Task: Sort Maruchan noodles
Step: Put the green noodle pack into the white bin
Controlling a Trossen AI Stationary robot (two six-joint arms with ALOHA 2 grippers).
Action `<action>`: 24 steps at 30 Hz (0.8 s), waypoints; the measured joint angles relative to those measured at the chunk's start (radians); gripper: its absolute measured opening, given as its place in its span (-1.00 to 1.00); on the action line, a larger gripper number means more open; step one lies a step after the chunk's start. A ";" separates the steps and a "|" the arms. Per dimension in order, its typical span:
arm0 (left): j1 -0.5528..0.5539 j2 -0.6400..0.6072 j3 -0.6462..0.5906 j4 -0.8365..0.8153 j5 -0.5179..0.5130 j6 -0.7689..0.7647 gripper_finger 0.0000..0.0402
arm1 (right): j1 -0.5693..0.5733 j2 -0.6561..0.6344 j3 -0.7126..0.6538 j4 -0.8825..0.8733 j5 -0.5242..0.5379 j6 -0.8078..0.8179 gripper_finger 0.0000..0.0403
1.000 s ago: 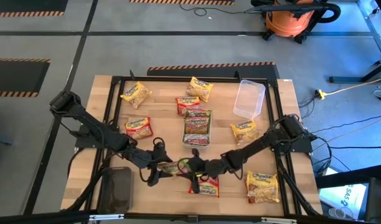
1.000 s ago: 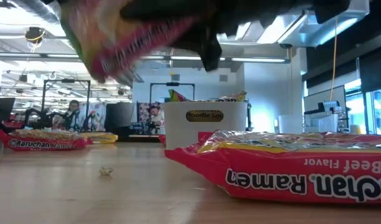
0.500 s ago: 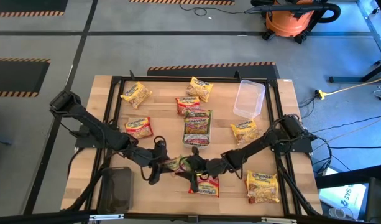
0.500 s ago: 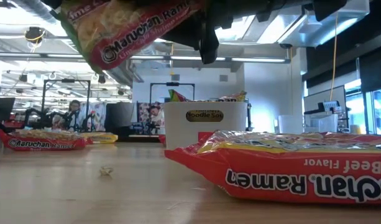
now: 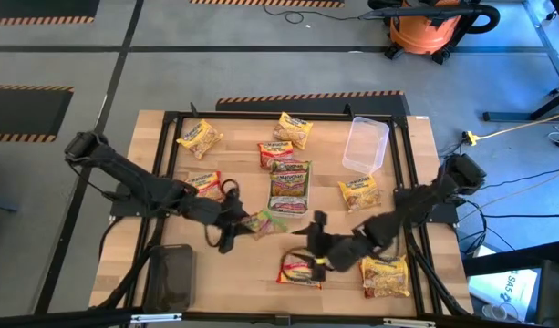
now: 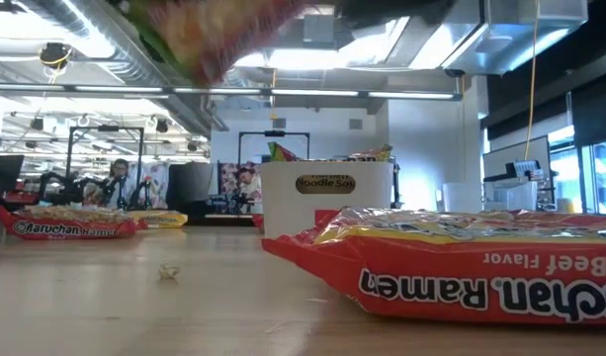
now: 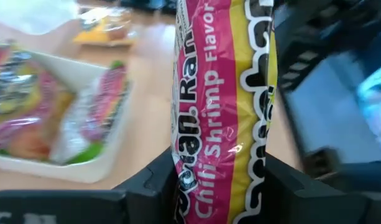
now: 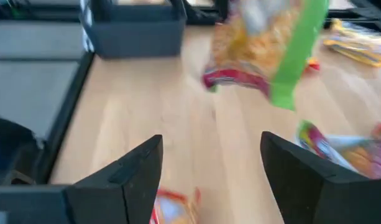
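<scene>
Left gripper [image 5: 247,221] pinches a green-and-pink crinkly Chili Shrimp ramen packet [image 7: 224,118] aloft beside the white tray [image 5: 289,209] already holding packets. Right gripper [image 5: 314,246], fingers spread and empty, hangs over a red packet [image 5: 299,271]. Most packets remain loose.
</scene>
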 joint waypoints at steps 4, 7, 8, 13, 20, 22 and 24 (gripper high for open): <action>0.102 0.042 0.076 -0.110 0.006 0.103 -0.31 | 0.068 -0.030 -0.017 -0.115 0.124 0.067 0.20; 0.200 0.089 0.153 -0.192 0.061 0.181 -0.31 | 0.093 -0.032 -0.075 -0.136 0.165 0.154 0.20; 0.233 0.111 0.185 -0.209 0.083 0.211 -0.31 | 0.096 -0.031 -0.102 -0.145 0.168 0.188 0.20; 0.371 0.248 0.341 -0.343 0.160 0.340 -0.31 | 0.101 -0.031 -0.239 -0.147 0.182 0.396 0.20; 0.473 0.465 0.537 -0.471 0.236 0.451 -0.31 | 0.144 -0.058 -0.387 -0.133 0.215 0.630 0.20; 0.485 0.520 0.577 -0.509 0.236 0.471 -0.31 | 0.153 -0.058 -0.401 -0.133 0.211 0.681 0.20; 0.492 0.570 0.605 -0.551 0.237 0.484 -0.31 | 0.165 -0.058 -0.411 -0.127 0.200 0.720 0.20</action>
